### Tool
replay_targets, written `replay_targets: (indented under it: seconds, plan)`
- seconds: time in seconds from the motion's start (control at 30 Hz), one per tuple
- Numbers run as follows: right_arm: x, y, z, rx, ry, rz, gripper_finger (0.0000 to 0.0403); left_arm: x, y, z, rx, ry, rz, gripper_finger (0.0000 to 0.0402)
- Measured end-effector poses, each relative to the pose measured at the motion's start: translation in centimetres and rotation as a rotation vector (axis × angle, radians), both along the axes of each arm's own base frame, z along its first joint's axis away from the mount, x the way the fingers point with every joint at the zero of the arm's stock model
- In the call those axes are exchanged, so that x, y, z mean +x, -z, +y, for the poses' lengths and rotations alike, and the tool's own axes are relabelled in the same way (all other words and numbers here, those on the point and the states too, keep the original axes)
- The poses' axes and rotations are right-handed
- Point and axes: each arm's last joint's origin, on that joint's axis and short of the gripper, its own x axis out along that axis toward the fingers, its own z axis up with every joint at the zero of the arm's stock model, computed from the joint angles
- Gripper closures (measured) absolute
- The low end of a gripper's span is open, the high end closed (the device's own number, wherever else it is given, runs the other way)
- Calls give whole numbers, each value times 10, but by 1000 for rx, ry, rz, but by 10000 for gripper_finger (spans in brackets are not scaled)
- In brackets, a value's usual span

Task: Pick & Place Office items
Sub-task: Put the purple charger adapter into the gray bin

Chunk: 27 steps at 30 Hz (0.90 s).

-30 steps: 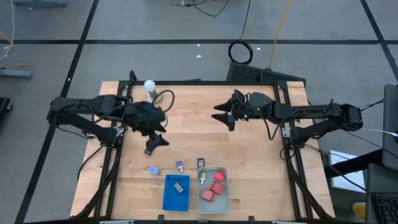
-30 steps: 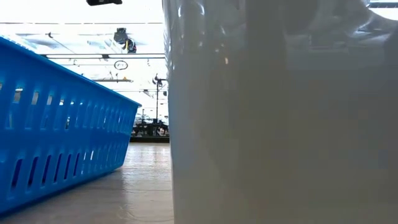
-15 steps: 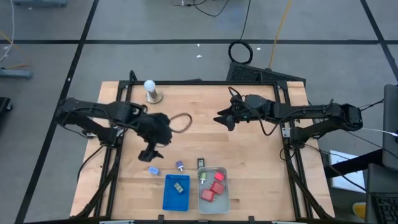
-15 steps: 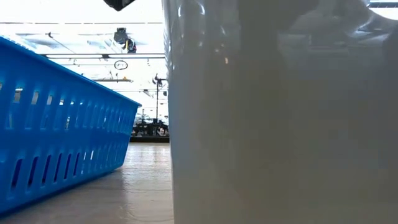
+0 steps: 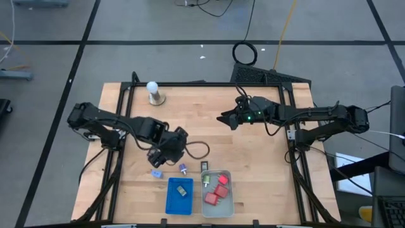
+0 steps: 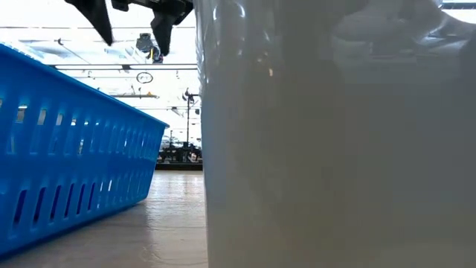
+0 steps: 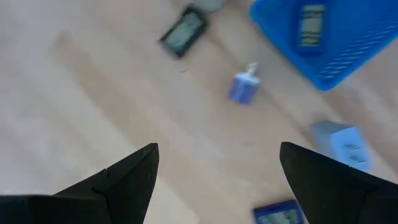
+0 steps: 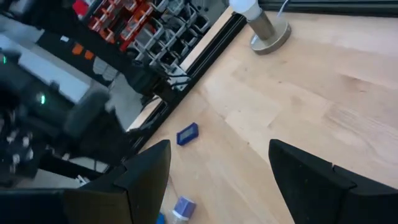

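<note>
1. The left gripper (image 5: 166, 156) is seen well above the wood near the front of the table, its jaws spread wide and nothing held between them.
2. Just ahead of it, three loose office items lie on the bare table: the light blue piece (image 5: 156, 173), the purple-topped piece (image 5: 182, 168) and a small black piece (image 5: 204, 166).
3. In the left wrist view, the purple-topped piece (image 7: 244, 89) is framed between the two dark fingers, with the black piece (image 7: 183, 32) beyond it and the light blue piece (image 7: 341, 144) close by one fingertip.
4. The blue tray (image 5: 180, 204) already holds a green item (image 5: 181, 190); the pale grey tray (image 5: 231, 202) holds the red blocks (image 5: 216, 189).
5. The step in hand is judged to be the approach to one loose piece, probably the purple-topped one.
6. For a clean pick, the jaws should be centred over it, lowered straight down, and closed only once both fingers flank it.
7. The light blue neighbour could be nudged by the outer finger, so a narrow approach is advised.
8. The right gripper (image 5: 226, 118) waits over the middle of the table, jaws apart and empty.
</note>
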Motion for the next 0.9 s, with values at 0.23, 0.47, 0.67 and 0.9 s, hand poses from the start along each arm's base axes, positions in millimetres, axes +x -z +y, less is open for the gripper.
replay_targets:
  seconds: [0.23, 0.47, 0.67, 0.9]
  plan:
    - [-1, 0, -2, -72, 176, 17, 138, 11, 15, -18, -44, 70, 28, 66]
    - [-2, 4, -5, -114, 201, 66, 138, 34, 39, -26, -52, 97, 18, 66]
    - [-3, 7, -3, -105, 189, 97, 138, 48, 71, -30, -51, 109, 117, 66]
    - [-2, 6, 4, -106, 165, 93, 138, 56, 77, -33, -100, 115, 95, 66]
